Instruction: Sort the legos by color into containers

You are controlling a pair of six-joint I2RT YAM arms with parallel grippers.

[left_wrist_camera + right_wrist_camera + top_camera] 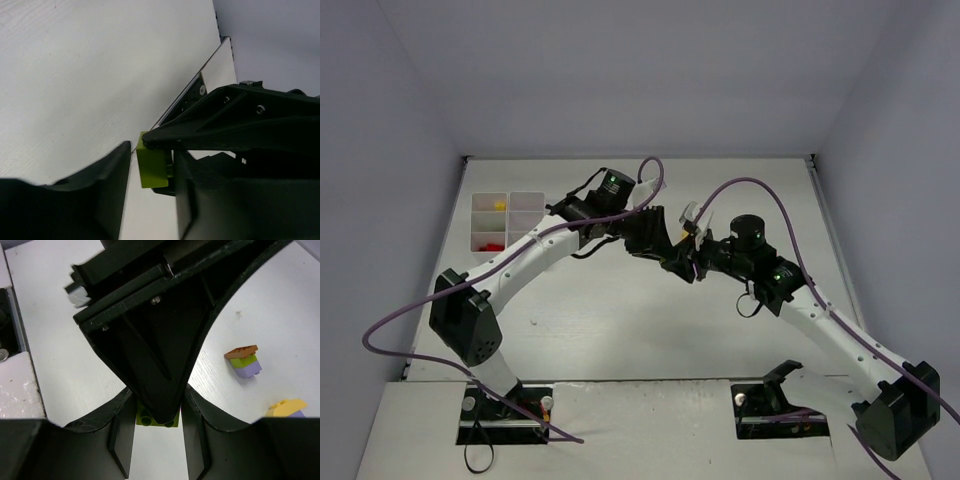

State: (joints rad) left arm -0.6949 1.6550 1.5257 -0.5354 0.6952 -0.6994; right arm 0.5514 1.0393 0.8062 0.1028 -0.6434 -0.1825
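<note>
A: Near edge first. What is logged from above?

B: 2 bases are seen at the table edge. The left arm is swept up and bent inward. The right arm is angled in from the other side.

A: Where are they met?

B: Mid-table. The left gripper and right gripper are set tip to tip, wrists bent toward each other. From above the spot between them is masked by black housings.

A: And from the wrists?

B: 1 lime green lego is shown only there. In the left wrist view it sits between the left fingers, with a thin strip of table visible beside 1 of them. A finger of the right gripper is laid across from the right, its tip touching the brick's upper corner. In the right wrist view its studs are seen between the right fingers, the left gripper's wedge lying over it.

A: Grip?

B: Not settled. Both finger pairs flank the brick closely, but a clamp by either cannot be told.

A: Farther out?

B: Right wrist view only: a small stack on the table, brown-orange on lime on lilac. Near it is a yellow piece over lilac, partly cut off. Top view only: the white tray is at far left, with 6 compartments. A yellow lego is in the far-left one and a red lego in the near-left.
</note>
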